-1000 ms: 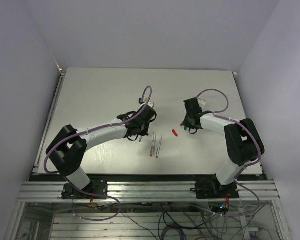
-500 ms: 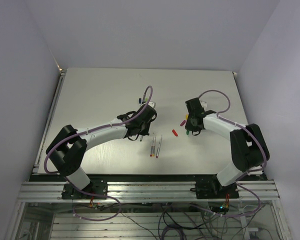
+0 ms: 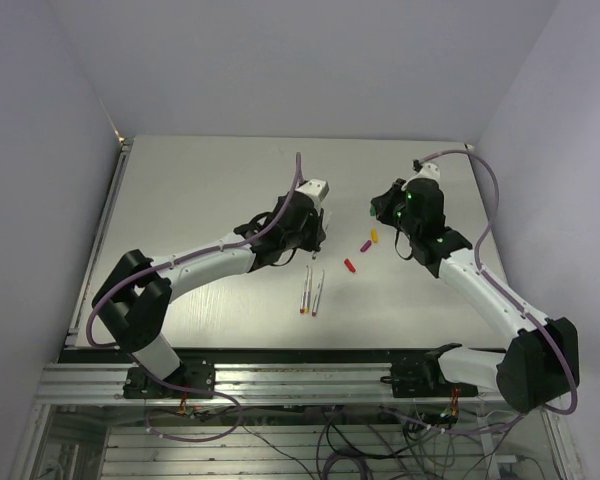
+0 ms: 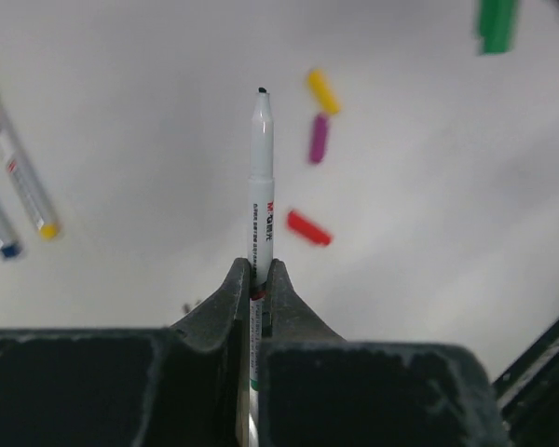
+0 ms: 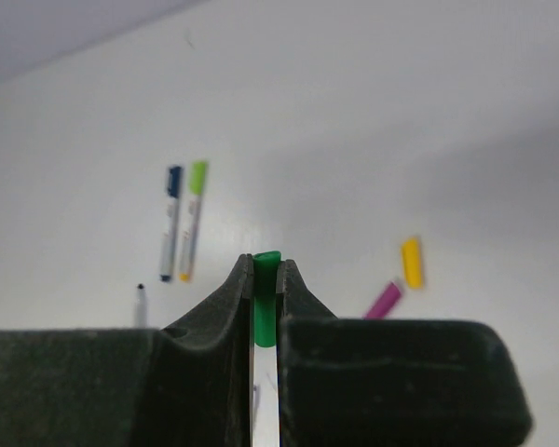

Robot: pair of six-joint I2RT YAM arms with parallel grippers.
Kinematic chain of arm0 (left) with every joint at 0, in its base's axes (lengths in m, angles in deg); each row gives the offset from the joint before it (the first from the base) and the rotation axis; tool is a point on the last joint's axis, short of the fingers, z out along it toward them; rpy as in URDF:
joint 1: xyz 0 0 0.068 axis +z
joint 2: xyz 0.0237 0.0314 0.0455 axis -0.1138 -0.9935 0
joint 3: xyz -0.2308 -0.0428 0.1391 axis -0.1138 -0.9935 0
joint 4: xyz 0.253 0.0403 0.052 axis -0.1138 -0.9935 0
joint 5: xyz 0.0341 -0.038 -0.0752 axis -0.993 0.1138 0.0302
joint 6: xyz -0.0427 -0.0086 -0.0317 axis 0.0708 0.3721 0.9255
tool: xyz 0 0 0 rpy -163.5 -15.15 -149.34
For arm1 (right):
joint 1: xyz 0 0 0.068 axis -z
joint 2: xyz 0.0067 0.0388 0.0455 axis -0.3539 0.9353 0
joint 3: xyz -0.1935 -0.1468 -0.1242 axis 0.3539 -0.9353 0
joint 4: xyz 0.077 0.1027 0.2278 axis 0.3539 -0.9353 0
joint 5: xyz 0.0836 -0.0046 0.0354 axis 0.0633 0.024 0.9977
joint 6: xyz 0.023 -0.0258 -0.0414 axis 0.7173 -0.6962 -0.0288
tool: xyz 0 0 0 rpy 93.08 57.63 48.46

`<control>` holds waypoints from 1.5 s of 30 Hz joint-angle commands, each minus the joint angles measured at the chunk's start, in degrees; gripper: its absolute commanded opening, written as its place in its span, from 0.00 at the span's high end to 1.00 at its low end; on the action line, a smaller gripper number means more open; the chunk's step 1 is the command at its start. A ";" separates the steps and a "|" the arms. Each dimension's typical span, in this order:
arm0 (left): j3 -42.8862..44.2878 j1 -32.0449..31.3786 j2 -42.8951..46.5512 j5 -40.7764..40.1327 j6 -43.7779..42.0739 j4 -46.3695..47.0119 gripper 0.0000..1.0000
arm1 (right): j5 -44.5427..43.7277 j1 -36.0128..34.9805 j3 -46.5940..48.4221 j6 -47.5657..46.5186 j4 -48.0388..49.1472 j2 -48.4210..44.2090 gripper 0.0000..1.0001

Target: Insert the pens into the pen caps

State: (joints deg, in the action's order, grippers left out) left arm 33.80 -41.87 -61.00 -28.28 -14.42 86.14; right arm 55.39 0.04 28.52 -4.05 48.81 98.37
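Note:
My left gripper (image 4: 258,270) is shut on a white pen (image 4: 261,177), whose bare dark tip points away from the wrist above the table. My right gripper (image 5: 266,265) is shut on a green pen cap (image 5: 266,289). In the top view the left gripper (image 3: 315,232) and the right gripper (image 3: 378,210) face each other, a short gap apart. Between and below them, yellow (image 3: 373,237), purple (image 3: 364,244) and red (image 3: 349,266) caps lie loose on the table. The green cap (image 4: 497,23) also shows at the upper right of the left wrist view.
Three pens (image 3: 307,290) (image 3: 318,292) lie side by side on the table nearer the arm bases. Two more pens, one blue-capped (image 5: 172,223) and one light-green-capped (image 5: 194,219), lie together and appear only in the wrist views. Walls enclose the table (image 3: 180,200).
My right gripper shut on the green cap, lifted it off the table and swung away from the bases. My left gripper moved up and right with the pen.

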 commanded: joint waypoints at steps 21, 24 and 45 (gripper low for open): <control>4.08 0.17 -0.43 18.27 4.61 20.21 0.93 | 5.18 -0.05 -8.32 1.14 32.36 -4.58 1.00; 4.14 0.16 -0.62 18.32 4.95 20.44 0.93 | 5.54 -0.06 -8.38 1.64 32.63 -4.41 1.00; 2.64 0.28 -0.52 14.64 6.47 21.49 0.93 | 8.73 -0.22 -9.76 4.43 31.09 -5.55 1.00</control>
State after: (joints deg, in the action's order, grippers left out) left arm 36.03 -41.87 -61.64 -12.15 -8.54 104.91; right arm 63.26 0.02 19.31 0.12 79.28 93.82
